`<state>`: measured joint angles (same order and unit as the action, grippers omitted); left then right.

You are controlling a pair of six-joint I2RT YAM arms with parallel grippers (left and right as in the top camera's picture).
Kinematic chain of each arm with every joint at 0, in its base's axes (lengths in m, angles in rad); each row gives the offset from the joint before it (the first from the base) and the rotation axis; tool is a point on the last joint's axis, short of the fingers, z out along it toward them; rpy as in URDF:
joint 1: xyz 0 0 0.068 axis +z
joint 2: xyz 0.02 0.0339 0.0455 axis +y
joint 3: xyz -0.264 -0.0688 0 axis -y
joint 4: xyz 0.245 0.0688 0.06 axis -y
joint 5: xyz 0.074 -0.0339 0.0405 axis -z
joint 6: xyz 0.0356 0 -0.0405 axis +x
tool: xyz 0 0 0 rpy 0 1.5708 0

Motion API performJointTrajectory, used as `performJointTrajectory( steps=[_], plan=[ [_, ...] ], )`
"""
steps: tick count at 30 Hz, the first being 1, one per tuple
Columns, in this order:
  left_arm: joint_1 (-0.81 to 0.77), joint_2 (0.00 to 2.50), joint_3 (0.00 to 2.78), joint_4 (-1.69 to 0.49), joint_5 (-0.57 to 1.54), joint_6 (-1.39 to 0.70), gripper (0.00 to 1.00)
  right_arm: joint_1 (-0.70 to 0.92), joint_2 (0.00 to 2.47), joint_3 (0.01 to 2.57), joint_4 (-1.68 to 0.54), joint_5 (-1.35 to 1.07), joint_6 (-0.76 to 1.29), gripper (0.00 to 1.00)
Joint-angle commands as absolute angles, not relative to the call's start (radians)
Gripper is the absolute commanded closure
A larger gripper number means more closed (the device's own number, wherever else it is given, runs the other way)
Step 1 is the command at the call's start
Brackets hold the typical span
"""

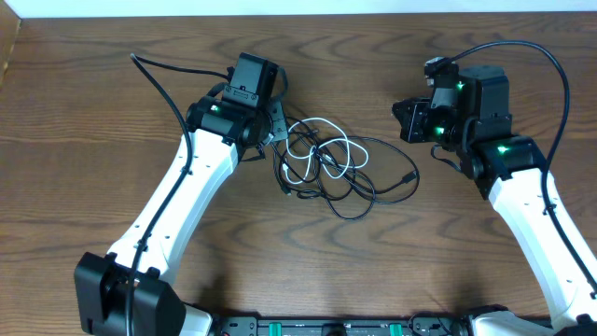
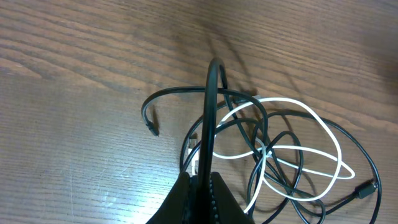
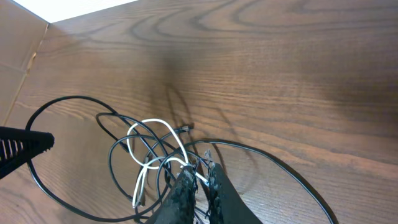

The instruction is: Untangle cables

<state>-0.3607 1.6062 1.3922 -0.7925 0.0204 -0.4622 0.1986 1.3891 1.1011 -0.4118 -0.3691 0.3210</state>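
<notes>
Only wrist-side: black cable [image 2: 210, 106] inside the left hand [image 2: 203, 179].

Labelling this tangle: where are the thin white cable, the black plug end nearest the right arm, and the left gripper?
Thin white cable [image 2: 280, 99], left wrist view, top of its loop.
Black plug end [image 1: 409, 177], overhead view, the connector tip.
Left gripper [image 2: 200, 179], left wrist view, between its fingertips.

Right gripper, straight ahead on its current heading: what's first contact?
Probably the cable tangle: in the wrist view the white cable lies just beyond the right gripper. Depth unclear.
</notes>
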Motion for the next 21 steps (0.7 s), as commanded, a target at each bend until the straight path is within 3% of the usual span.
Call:
performJointTrajectory(
  steps=[1, 18, 21],
  plan=[
    [-0.356, 1.594, 1.408, -0.792, 0.015, -0.442, 0.92, 0.205, 1.388, 1.118, -0.415, -0.364, 0.305, 0.94],
    [-0.356, 1.594, 1.408, -0.783, 0.031, -0.417, 0.92, 0.205, 1.388, 1.118, -0.428, -0.356, 0.298, 0.94],
    [-0.356, 1.593, 1.418, -0.760, 0.097, -0.343, 0.83, 0.202, 1.388, 1.118, -0.434, -0.343, 0.298, 0.94]
  ],
)
